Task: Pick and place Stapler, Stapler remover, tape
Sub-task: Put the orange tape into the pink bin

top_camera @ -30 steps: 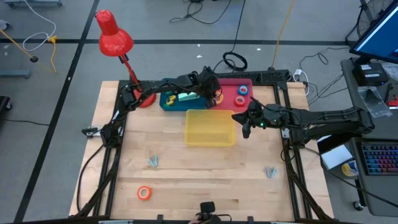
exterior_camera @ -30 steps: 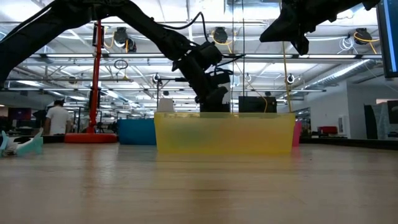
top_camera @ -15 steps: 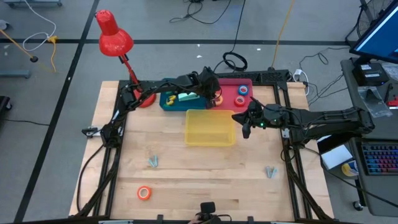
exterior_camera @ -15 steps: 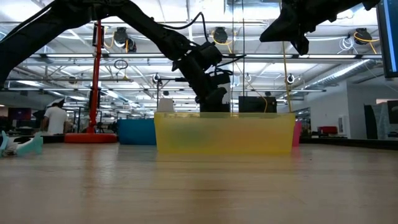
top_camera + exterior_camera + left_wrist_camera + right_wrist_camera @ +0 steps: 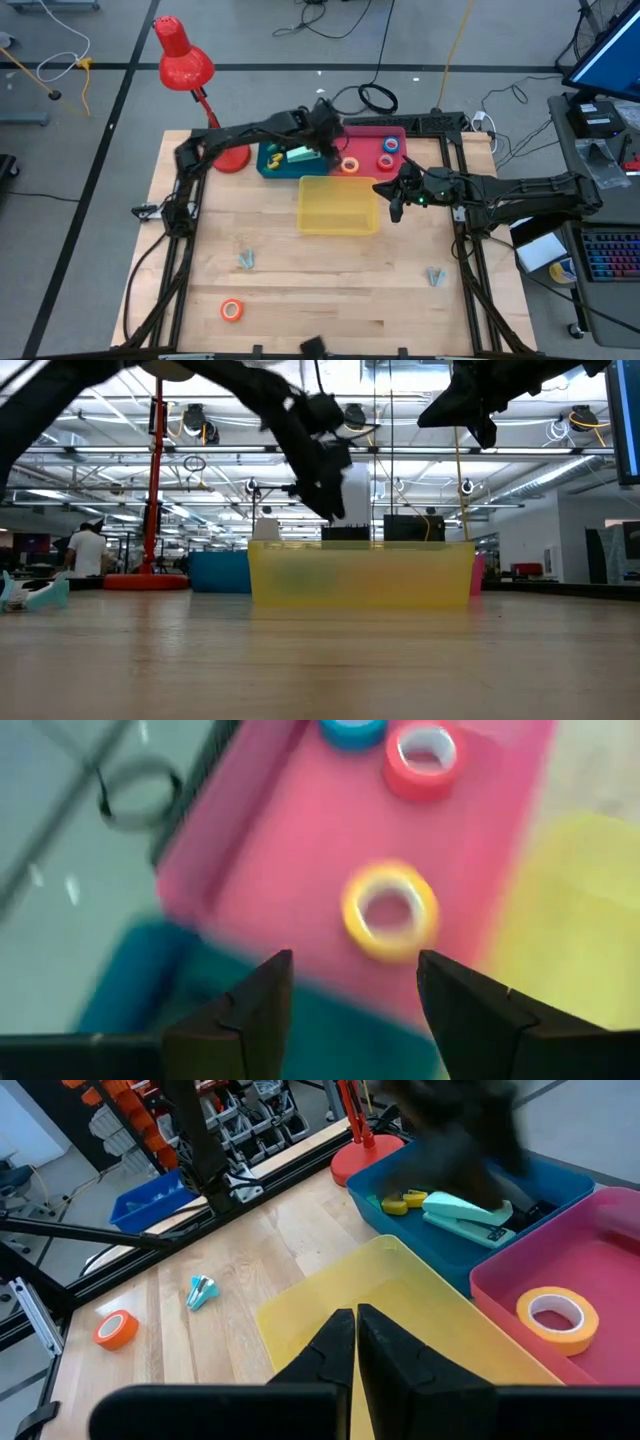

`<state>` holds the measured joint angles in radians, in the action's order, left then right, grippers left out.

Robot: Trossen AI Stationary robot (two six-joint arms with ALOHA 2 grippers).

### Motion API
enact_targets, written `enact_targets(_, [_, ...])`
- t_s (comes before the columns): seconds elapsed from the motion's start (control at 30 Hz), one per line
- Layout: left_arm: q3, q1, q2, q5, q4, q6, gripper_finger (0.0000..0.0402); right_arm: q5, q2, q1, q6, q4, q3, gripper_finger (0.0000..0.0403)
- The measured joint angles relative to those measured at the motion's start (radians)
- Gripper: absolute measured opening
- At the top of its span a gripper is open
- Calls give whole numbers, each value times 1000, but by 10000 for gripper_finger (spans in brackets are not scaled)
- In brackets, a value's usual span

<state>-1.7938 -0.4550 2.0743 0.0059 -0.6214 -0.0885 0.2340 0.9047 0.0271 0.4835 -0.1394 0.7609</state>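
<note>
My left gripper (image 5: 325, 140) hangs open over the border between the blue bin (image 5: 264, 168) and the pink tray (image 5: 368, 148). The wrist view shows its fingers (image 5: 355, 990) apart and empty. A yellow tape roll (image 5: 390, 910) lies flat on the tray floor just past them. Red tape (image 5: 385, 161) and blue tape (image 5: 390, 145) lie flat in the same tray. The teal stapler (image 5: 298, 155) and a yellow stapler remover (image 5: 274, 157) lie in the blue bin. An orange tape roll (image 5: 232, 310) lies on the table near the front. My right gripper (image 5: 394, 203) hovers shut at the yellow bin's right edge.
An empty yellow bin (image 5: 338, 205) stands mid-table. Two small pale-blue claw-shaped removers (image 5: 247, 261) (image 5: 434, 275) lie on the bare wood in front of it. A red desk lamp (image 5: 185, 60) stands at the far left corner. A person (image 5: 95, 550) shows far behind the table.
My left gripper has risen from the pink tray and drawn back toward the table's far left, over the blue bin's edge. The yellow tape roll it stood on a second ago now lies uncovered on the tray floor. My right gripper has kept still.
</note>
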Motion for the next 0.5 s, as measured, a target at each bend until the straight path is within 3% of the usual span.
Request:
enact_targets(0.3, [13, 164, -268, -24, -705, 286, 221, 1, 0, 0, -15, 10, 0, 8])
enact_targets(0.5, [193, 353, -434, -85, -846, 477, 221, 1, 0, 0, -23, 18, 0, 8])
